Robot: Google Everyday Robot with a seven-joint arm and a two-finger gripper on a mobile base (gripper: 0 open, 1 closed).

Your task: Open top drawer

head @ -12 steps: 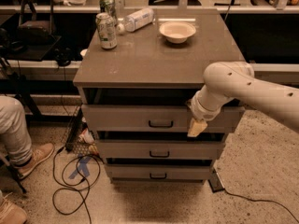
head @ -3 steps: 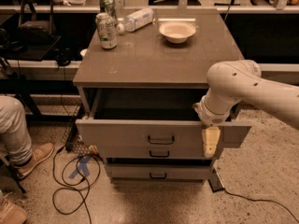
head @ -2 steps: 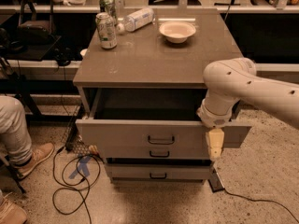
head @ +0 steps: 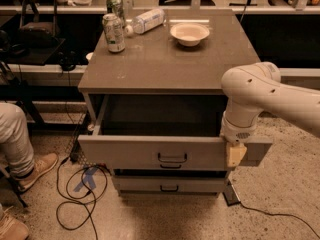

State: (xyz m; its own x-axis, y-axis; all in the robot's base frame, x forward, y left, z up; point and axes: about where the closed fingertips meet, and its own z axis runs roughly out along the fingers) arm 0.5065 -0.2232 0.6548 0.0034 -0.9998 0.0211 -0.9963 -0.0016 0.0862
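Note:
The top drawer (head: 130, 153) of the grey cabinet stands pulled well out. Its flat front panel has a small black centre handle (head: 172, 158), and its deep, dark inside shows behind the panel. My gripper (head: 235, 154) hangs from the white arm (head: 265, 91) that comes in from the right. It sits against the right end of the drawer's front panel, to the right of the handle. Its cream tip lies over the panel's face.
A lower drawer (head: 169, 185) sits shut beneath. The cabinet top (head: 160, 66) carries two cans (head: 113, 32), a lying bottle (head: 147, 20) and a bowl (head: 189, 33). A seated person's leg and shoe (head: 30, 166) are at the left. Cables (head: 80, 194) lie on the floor.
Four seconds ago the top drawer was only slightly open; now it is pulled far out. Over the last second my gripper has shifted slightly right and down along the front panel.

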